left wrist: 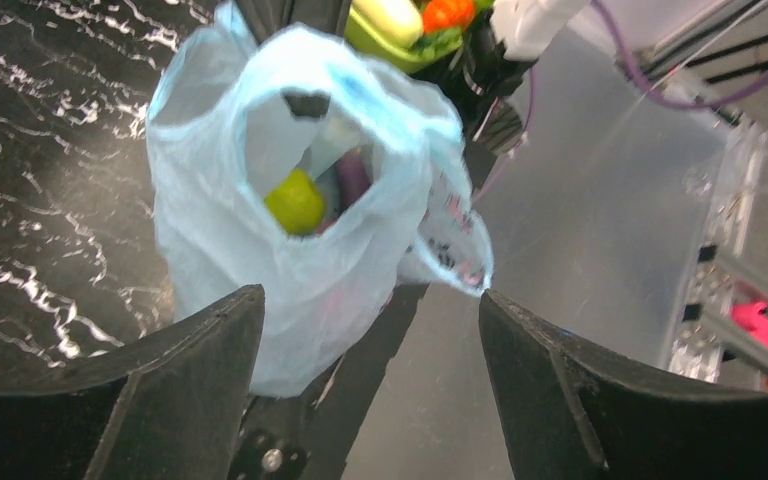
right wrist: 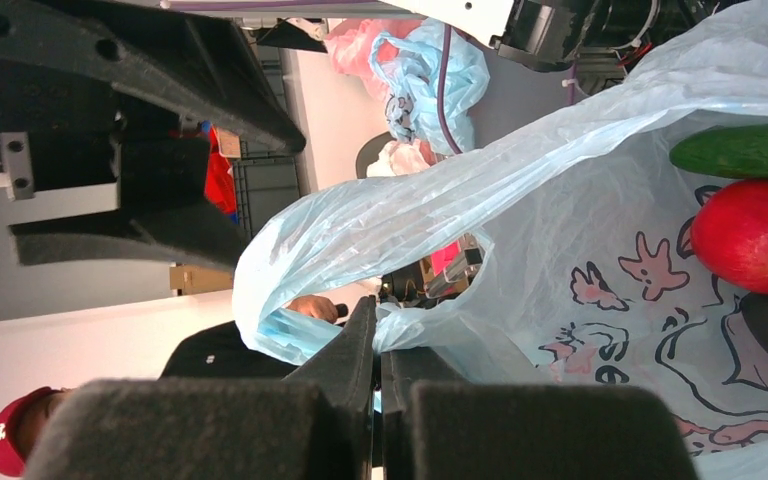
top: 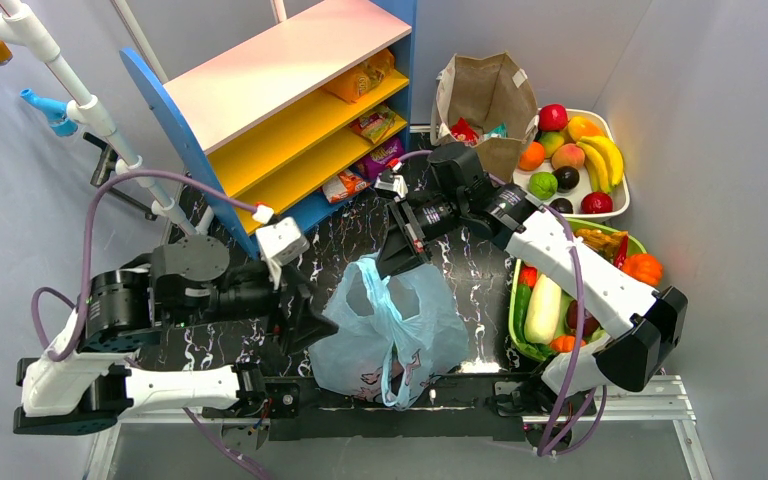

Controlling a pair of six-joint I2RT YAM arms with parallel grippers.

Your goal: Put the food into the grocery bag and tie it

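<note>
The light-blue grocery bag [top: 392, 335] stands at the near middle of the black marbled table, mouth open. My right gripper [top: 396, 262] is shut on the bag's upper rim by a handle; in the right wrist view [right wrist: 378, 322] the plastic is pinched between the closed jaws. My left gripper [top: 312, 318] is open and empty at the bag's left side; in the left wrist view [left wrist: 370, 330] the bag [left wrist: 260, 230] hangs between the spread fingers, with a green fruit [left wrist: 295, 201] inside. Red and teal snack packets [top: 465, 131] lie in the brown paper bag.
A blue shelf unit [top: 290, 110] with more snack packets stands at the back left. The brown paper bag [top: 485, 100] is at the back. A white tray [top: 612, 205] of plastic fruit and a green basket [top: 516, 320] of vegetables are on the right.
</note>
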